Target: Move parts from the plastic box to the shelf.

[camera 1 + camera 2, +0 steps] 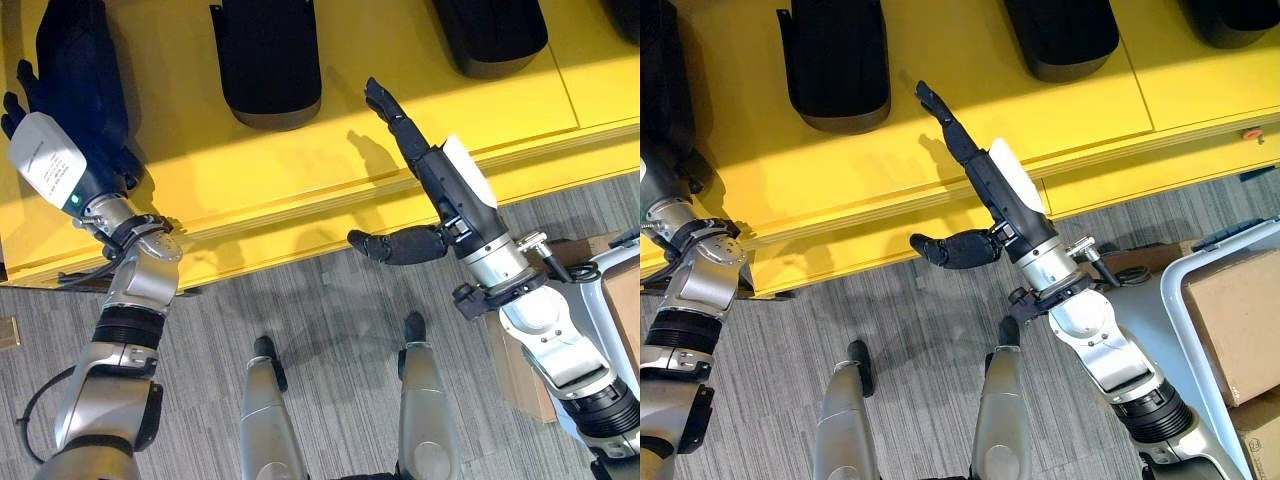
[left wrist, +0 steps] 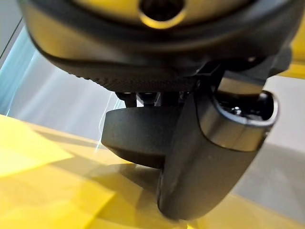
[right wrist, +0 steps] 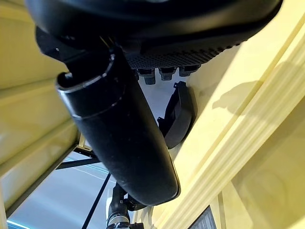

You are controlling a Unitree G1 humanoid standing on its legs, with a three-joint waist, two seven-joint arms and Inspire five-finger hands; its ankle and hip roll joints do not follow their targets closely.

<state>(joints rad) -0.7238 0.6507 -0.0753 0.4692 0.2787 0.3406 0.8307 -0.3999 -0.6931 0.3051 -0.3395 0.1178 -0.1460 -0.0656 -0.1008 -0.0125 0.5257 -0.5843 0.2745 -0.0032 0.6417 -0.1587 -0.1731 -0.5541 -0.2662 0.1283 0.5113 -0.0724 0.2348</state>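
A yellow shelf (image 1: 300,170) runs across the far side, with several black moulded parts lying on it. My left hand (image 1: 50,150) lies at the shelf's far left against one black part (image 1: 75,60), its fingers (image 1: 18,95) spread along the part's left side. In the left wrist view that part (image 2: 138,138) sits on the shelf just past the thumb (image 2: 205,157). My right hand (image 1: 437,178) hovers over the shelf's front edge, open and empty, fingers straight towards the shelf and thumb (image 1: 395,245) out to the side. The plastic box (image 1: 1185,300) stands at the lower right.
More black parts lie along the shelf (image 1: 268,60) (image 1: 490,35) (image 1: 1230,15). A cardboard box (image 1: 1240,320) sits in the plastic box. A small orange object (image 1: 1248,133) rests at the shelf's right front edge. Grey carpet (image 1: 330,310) stretches between shelf and box.
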